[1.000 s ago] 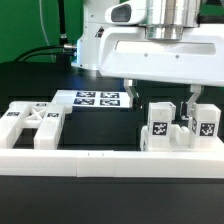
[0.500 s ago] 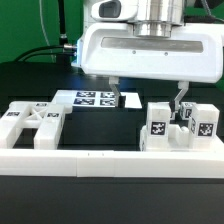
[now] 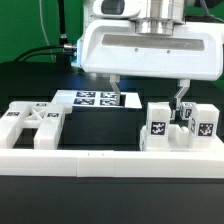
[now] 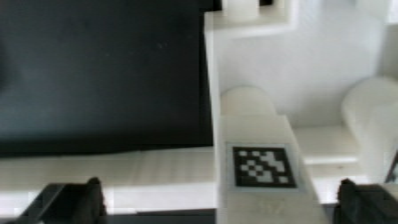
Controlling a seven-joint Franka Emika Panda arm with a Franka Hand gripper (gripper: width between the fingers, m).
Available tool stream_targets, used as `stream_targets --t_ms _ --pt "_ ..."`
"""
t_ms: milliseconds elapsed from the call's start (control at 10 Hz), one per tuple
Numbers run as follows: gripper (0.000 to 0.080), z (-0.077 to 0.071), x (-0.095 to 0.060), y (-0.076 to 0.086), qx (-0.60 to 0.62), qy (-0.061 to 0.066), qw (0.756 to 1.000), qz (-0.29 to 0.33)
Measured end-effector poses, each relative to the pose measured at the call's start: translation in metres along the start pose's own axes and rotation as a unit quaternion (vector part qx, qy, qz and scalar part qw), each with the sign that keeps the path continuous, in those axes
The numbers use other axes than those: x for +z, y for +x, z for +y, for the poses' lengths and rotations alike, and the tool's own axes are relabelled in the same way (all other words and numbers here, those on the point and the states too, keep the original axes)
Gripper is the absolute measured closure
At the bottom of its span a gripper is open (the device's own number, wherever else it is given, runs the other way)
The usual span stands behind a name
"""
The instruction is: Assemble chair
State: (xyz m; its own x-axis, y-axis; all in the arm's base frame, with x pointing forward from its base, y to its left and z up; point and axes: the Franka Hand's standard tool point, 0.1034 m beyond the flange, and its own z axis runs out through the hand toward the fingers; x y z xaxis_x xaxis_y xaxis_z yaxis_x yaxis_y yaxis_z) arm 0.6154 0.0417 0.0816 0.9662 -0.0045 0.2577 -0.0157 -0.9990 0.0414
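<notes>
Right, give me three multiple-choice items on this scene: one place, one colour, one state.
1. The notched frame part lies: A) at the exterior view's left; B) at the exterior view's right; C) on the marker board.
2. The table is: A) red; B) black; C) yellow.
3. The tool is: A) shut on a leg; B) shut on the marker board; C) open.
Answers: 1 A, it sits on the table left of the marker board. 2 B, the bare surface shows black. 3 C, its fingers stand wide apart, clamping nothing.
</notes>
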Motion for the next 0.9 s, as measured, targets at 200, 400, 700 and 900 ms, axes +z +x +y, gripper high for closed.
stream_targets --t_ms 200,400,700,900 --pt "0.0151 0.0 -0.001 0.001 -0.046 -0.001 0.999 0.006" --pt "0.0151 0.001 0.0 0.001 -0.057 -0.003 0.998 0.009" --pt "0.0151 -0.01 0.01 -0.009 -0.06 0.0 0.998 0.018" --pt "0.0151 -0.015 0.017 -0.011 -0.052 -0.002 0.998 0.026"
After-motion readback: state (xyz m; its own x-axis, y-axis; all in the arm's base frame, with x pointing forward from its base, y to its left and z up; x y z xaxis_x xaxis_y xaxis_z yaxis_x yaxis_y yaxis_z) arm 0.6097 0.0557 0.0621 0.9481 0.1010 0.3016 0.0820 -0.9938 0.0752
